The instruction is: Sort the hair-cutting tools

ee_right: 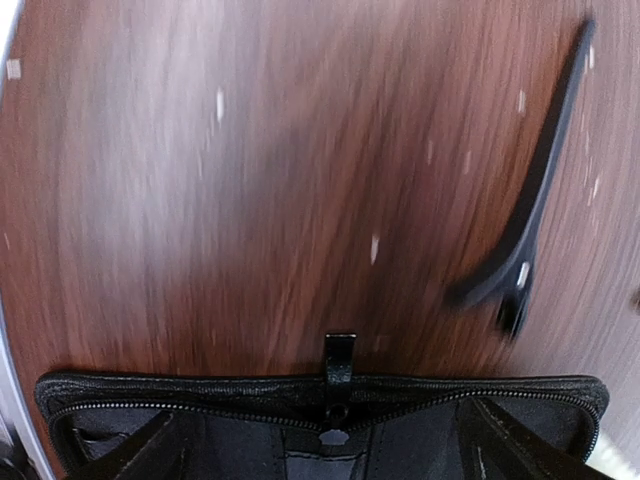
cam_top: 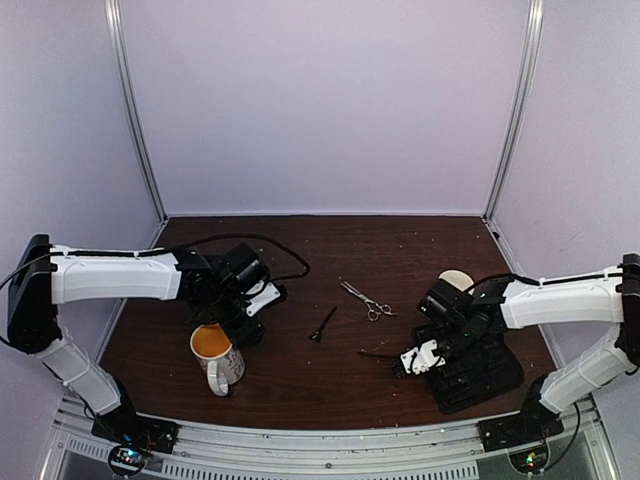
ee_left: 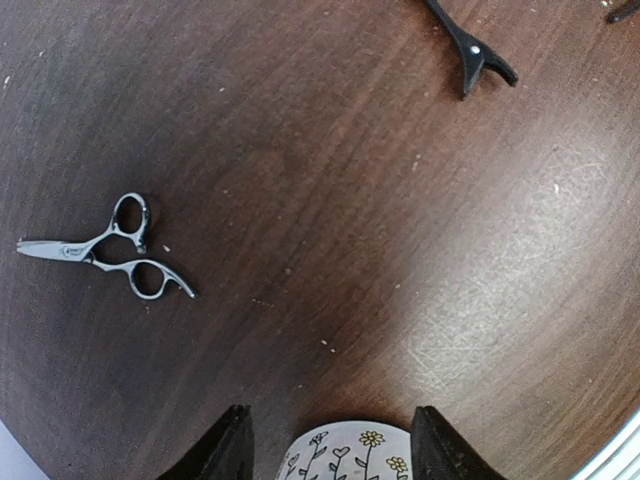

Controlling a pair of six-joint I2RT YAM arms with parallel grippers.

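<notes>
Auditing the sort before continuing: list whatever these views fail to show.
Floral mug: left wrist, cut by bottom edge; contents unseen.
Black zip case: right wrist, interior cut by bottom edge.
Hair clip: right wrist, motion-blurred.
Cream mug: top view, mostly behind right arm.

Motion blurs the hair clip [ee_right: 545, 170] in the right wrist view, whose lower edge crops the case [ee_right: 400, 400].

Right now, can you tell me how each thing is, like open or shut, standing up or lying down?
scissors: shut, lying flat
middle hair clip: lying flat
hair clip by the case: lying flat, blurry
flowered mug: standing upright
other mug: mostly hidden, cannot tell
black case: unzipped, open
left fingers: open, above the flowered mug
right fingers: open, above the black case
</notes>
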